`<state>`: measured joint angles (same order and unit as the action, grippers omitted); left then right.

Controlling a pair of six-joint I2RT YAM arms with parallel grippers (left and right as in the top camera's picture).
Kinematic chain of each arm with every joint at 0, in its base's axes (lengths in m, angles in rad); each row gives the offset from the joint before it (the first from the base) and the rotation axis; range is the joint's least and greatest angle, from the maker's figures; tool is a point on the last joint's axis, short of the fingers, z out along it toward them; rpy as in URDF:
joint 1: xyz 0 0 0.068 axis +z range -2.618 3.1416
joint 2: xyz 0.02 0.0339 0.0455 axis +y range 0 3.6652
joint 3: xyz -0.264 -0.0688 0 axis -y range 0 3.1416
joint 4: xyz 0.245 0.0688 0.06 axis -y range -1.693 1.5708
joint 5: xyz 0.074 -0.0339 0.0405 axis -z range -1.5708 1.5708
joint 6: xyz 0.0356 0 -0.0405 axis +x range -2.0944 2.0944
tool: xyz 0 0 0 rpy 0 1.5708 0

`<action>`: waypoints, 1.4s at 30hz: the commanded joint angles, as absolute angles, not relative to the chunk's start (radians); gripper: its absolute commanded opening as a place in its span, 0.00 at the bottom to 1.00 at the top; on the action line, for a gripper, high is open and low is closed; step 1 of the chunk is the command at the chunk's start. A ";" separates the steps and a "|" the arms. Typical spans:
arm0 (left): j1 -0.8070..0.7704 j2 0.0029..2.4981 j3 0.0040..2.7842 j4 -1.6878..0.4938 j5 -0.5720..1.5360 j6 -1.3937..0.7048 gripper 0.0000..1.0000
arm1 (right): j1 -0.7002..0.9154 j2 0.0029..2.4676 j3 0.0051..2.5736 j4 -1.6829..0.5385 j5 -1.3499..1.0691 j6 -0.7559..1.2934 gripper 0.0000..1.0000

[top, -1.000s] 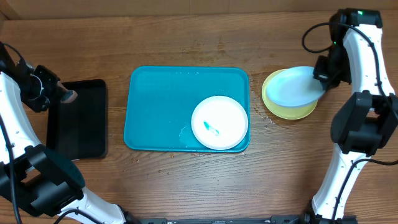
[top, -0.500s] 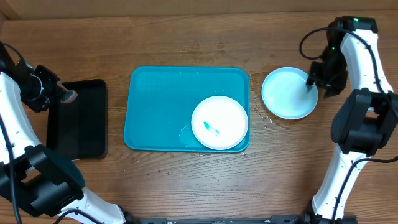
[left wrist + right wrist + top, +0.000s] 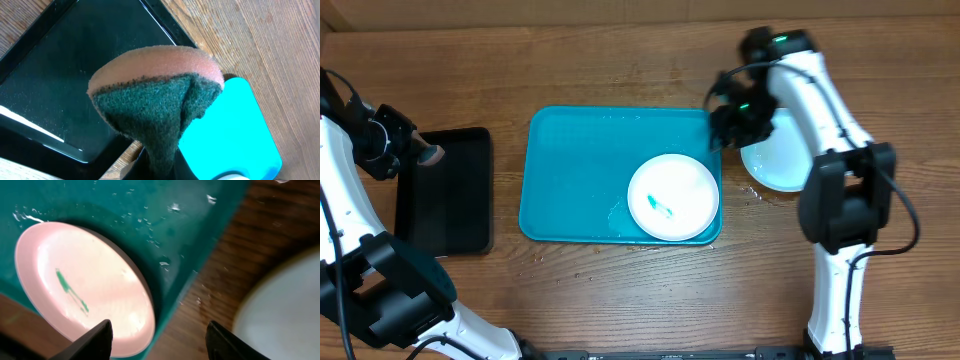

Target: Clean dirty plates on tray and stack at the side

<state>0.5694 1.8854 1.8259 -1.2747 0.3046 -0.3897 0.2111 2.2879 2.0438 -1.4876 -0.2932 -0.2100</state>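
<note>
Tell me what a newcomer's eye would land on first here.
The big teal tray mid-table, holding a white plate with a green smear in its near-right corner. The right gripper hangs open over the tray's right edge, and the left gripper holds a green-and-orange sponge above the black tray.

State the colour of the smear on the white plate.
The smear is teal-green, clearest in the right wrist view.
</note>
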 commanded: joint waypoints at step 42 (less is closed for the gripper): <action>0.561 1.887 1.831 -1.254 0.290 -0.349 0.04 | 0.502 2.252 1.786 -1.217 -0.079 0.165 0.25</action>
<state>0.5694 1.8854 1.8259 -1.2598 0.3145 -0.3782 0.5152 2.2787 1.7947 -1.2064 -0.1017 0.1452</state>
